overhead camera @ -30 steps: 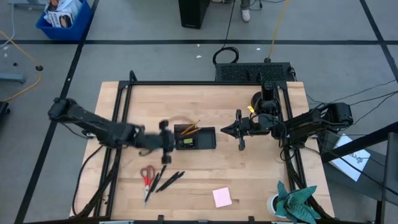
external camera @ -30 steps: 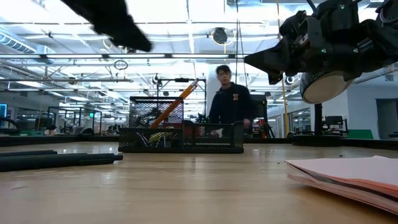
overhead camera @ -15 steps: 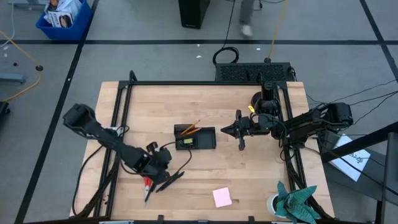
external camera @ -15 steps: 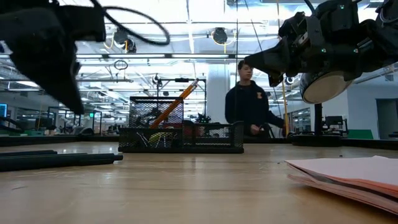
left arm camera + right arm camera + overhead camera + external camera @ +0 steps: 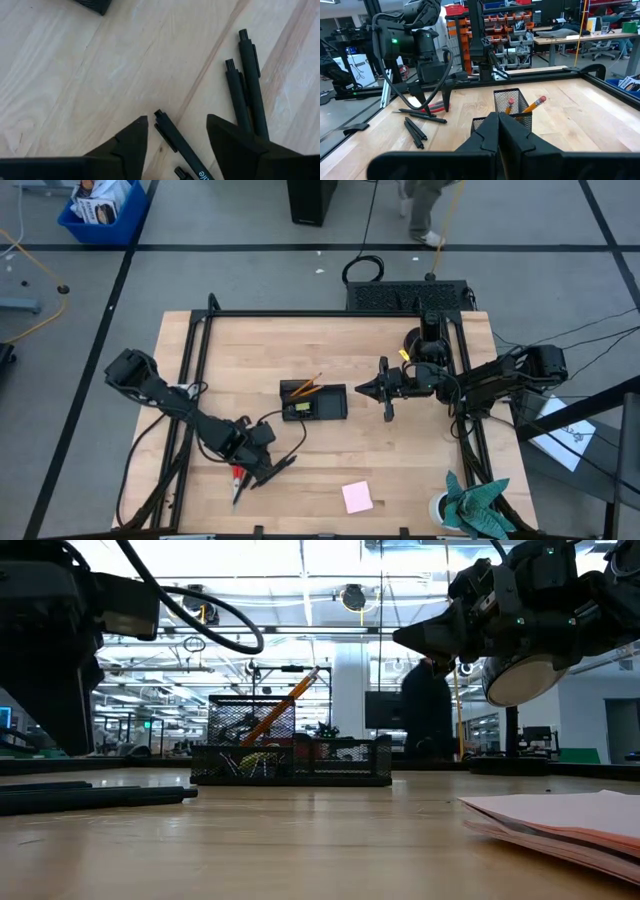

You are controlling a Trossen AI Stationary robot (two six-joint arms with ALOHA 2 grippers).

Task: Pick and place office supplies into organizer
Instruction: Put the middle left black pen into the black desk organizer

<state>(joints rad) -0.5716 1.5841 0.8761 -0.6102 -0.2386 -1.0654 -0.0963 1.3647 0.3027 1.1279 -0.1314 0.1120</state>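
Surface [image 5: 400,440] is carrying organizer [image 5: 314,401] at centre, pencils [image 5: 306,384] standing inside. Right tool [image 5: 361,389], fingers together, is hovering beside it. Left tool [image 5: 176,131], fingers apart, is straddling one pen [image 5: 175,144]; its white lettering is unreadable. Scissors [image 5: 236,474] are lying adjacent.

Office supplies partly sorted: some lie loose on the table, some sit in the organizer.

The black mesh organizer [image 5: 314,401] sits near the table's middle, with two orange pencils [image 5: 306,385] leaning out of its taller compartment and a yellow-green bit [image 5: 299,408] in a lower one. Toward the front-left lie the red-handled scissors [image 5: 236,476], mostly hidden in the high view, and thin dark pens [image 5: 246,95]: two side by side, nearly parallel, and two more [image 5: 176,143] just beside them at an angle. The pale pink sticky-note pad [image 5: 357,497] lies flat, well apart, near the front edge.
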